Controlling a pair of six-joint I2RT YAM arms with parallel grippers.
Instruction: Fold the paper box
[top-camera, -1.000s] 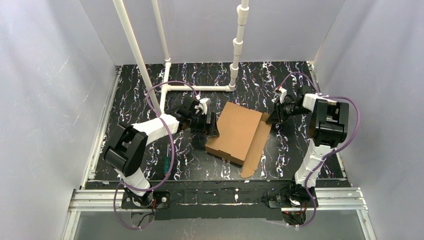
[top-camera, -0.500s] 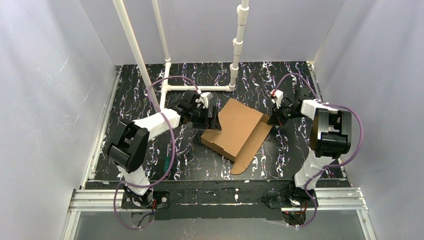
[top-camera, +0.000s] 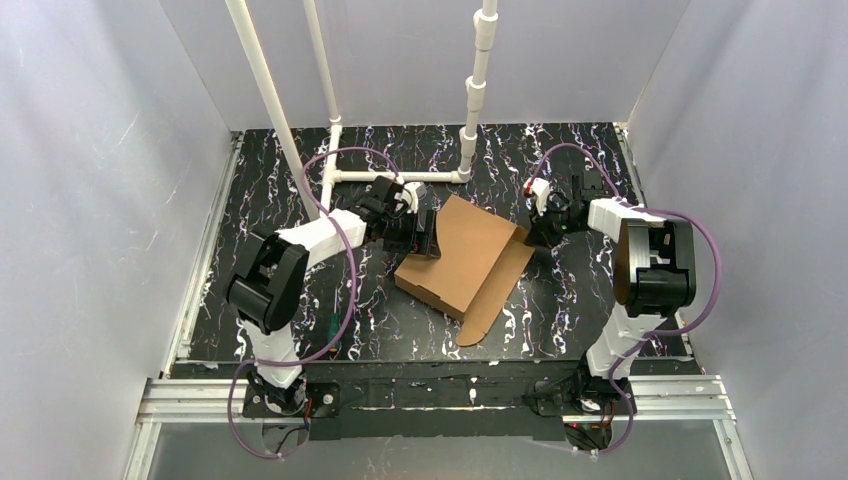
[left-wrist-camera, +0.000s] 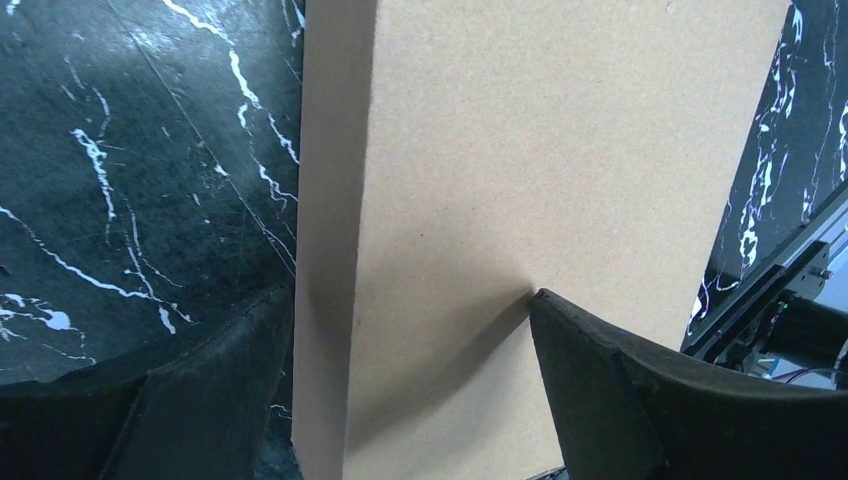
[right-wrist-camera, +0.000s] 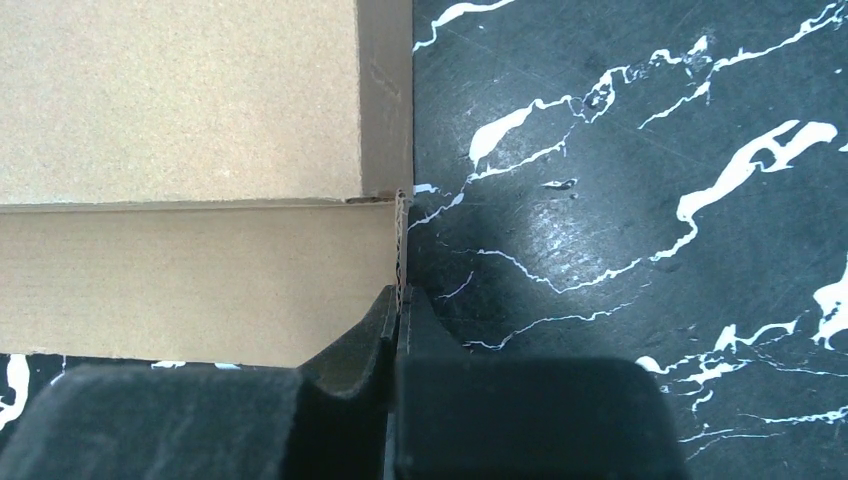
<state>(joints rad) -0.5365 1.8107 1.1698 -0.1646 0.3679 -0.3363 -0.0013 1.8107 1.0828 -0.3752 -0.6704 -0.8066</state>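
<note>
Your paper box (top-camera: 460, 255) lies near the middle of the black marbled counter (top-camera: 590, 300), turned at an angle. One long flap lies flat along its near-right side, with its rounded end toward the arm bases.

Your left pincer (top-camera: 420, 235) is at the box's far-left edge, spread wide. In the left wrist view one finger (left-wrist-camera: 220, 350) sits just beside the box's side wall, low by the counter, and the other (left-wrist-camera: 600, 360) rests its tip on the top panel — the box's long edge stands between them.

Your right pincer (top-camera: 528, 232) is at the far-right corner, pressed together on a thin cardboard edge of the box — the right wrist view shows the raw corrugated rim running straight into the seam between the fingers. The two arms reach in from opposite sides of the box.
</note>
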